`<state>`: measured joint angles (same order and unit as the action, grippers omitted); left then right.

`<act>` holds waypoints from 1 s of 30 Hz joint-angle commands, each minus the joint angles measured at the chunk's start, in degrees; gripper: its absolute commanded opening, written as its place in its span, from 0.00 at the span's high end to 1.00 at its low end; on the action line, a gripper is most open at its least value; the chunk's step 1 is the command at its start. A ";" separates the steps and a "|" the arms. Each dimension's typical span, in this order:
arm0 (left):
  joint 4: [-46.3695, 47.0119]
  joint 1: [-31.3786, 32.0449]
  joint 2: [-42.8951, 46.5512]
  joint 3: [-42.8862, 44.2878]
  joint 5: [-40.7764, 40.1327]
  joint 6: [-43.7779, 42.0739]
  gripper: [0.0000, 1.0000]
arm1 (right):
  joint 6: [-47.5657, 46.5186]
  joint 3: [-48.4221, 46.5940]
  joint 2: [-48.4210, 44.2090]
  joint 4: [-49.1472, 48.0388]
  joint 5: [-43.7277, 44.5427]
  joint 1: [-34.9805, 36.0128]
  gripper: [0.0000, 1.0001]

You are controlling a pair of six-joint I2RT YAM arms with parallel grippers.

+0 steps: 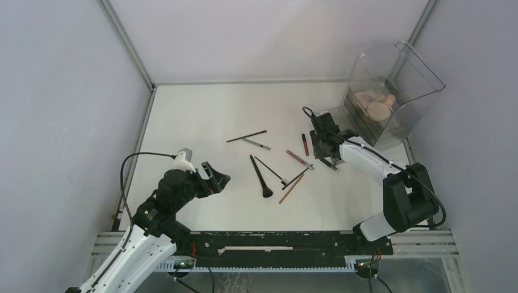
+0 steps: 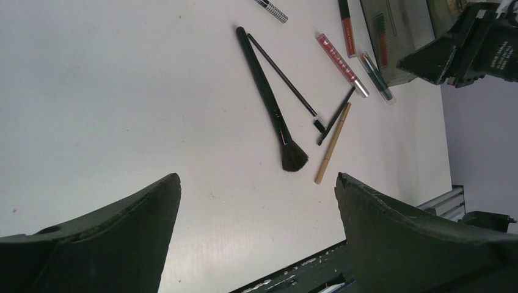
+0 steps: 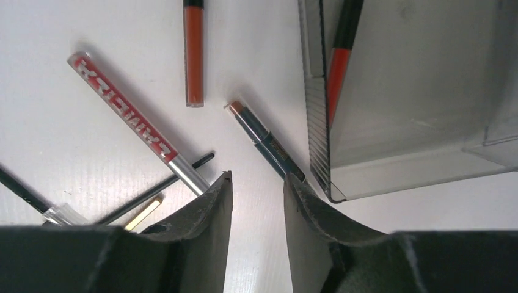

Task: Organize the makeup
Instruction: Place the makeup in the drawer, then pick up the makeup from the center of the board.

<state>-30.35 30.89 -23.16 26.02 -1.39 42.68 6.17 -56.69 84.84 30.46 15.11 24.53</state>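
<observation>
Jaws of my left gripper [image 2: 256, 180] stand wide apart with nothing between them, hovering over bare table [image 2: 91, 91] on its own side. My right gripper [image 3: 257, 183] shows a narrow gap between its fingers. I see only table through it, so it grips nothing.

The right gripper sits low, just beside the open drawer [image 3: 415, 122] at the foot of the organizer [image 1: 421, 85], and a red-and-black tube [image 3: 338, 58] lies in that drawer. A dark pen [image 3: 264, 141] with a coppery tip lies just ahead of the right fingers, its near end at one fingertip. Beyond it are a lip tube [image 3: 193, 55] and a lettered tube [image 3: 125, 113].

Mid-table I see a big brush [image 1: 261, 177], a thin brush [image 1: 269, 168] and a tan pencil [image 1: 292, 189] close together. A black pencil [image 1: 246, 136] and a liner [image 1: 256, 144] lie farther back. Beige compacts [image 1: 379, 105] sit inside the organizer.
</observation>
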 commanded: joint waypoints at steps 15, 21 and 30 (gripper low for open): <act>-0.85 0.26 3.89 -1.44 -1.94 1.19 0.00 | -4.01 -3.26 13.68 0.33 -6.48 -2.57 0.57; -1.09 0.29 4.25 -1.66 -2.10 1.49 0.00 | -3.65 -2.64 14.02 0.59 -9.17 -0.08 0.72; -1.75 0.29 5.51 -1.33 -3.01 2.04 0.00 | -3.97 -7.43 4.50 2.34 -3.40 2.53 0.95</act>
<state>-32.88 30.92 -18.55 25.91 -3.03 43.62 2.22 -58.87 96.88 32.67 7.60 26.83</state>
